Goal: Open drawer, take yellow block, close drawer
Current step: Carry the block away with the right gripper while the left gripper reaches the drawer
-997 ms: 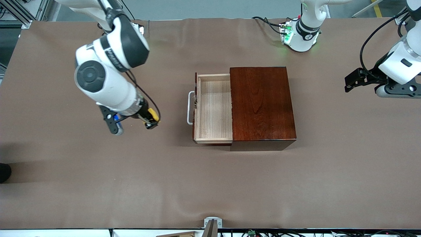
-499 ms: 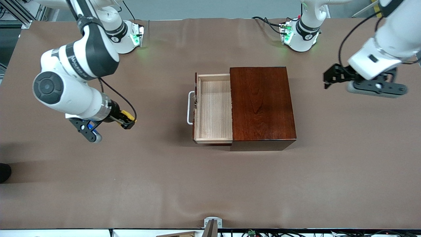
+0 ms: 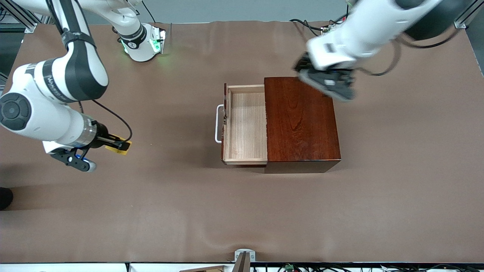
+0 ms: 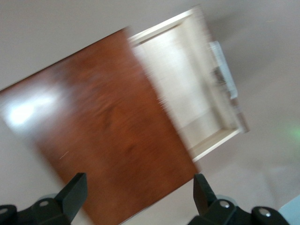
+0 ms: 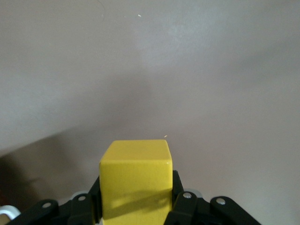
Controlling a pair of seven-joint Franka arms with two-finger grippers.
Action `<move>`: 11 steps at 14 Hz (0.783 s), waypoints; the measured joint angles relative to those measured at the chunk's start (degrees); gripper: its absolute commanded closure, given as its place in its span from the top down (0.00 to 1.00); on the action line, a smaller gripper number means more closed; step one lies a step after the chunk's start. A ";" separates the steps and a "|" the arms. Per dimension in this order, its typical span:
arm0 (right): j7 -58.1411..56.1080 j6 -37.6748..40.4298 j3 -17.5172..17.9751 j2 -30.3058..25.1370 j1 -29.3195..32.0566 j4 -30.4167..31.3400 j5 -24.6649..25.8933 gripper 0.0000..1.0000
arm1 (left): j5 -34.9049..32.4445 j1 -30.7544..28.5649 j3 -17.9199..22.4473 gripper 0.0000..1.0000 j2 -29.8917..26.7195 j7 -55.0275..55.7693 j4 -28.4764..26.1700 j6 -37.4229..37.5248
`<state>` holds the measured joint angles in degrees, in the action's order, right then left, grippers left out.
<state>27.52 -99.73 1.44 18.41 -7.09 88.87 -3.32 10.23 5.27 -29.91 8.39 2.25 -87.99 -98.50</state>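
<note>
Two arms work over a brown counter [image 3: 242, 211]. On it stands a dark mahogany box [image 3: 300, 121], with its drawer [image 3: 245, 124] pulled out toward the right arm's end, the pale wood inside bare and the white handle [image 3: 217, 124] on its front. The right arm carries dark lettering on its white casing, too small to read. The left gripper [image 3: 327, 81] hangs over the box's corner nearest the left arm's base, and in the left wrist view its fingers [image 4: 72, 192] stand wide apart with nothing between them. The right gripper [image 3: 117, 145] is high over the counter toward the right arm's end, well apart from the drawer, its fingers [image 5: 180, 206] clamped on the yellow block [image 5: 136, 180]. No label shows on the block's plain faces.
</note>
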 measured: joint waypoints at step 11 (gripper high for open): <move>-27.02 -17.51 -0.09 11.61 7.70 0.98 1.81 0.00 | -15.81 24.71 1.30 1.00 27.75 -27.22 12.93 -15.99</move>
<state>0.50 -117.24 1.35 30.03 0.61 89.85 -1.51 -5.59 29.99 -28.61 36.14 -24.97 -75.06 -114.49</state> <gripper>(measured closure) 0.441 0.000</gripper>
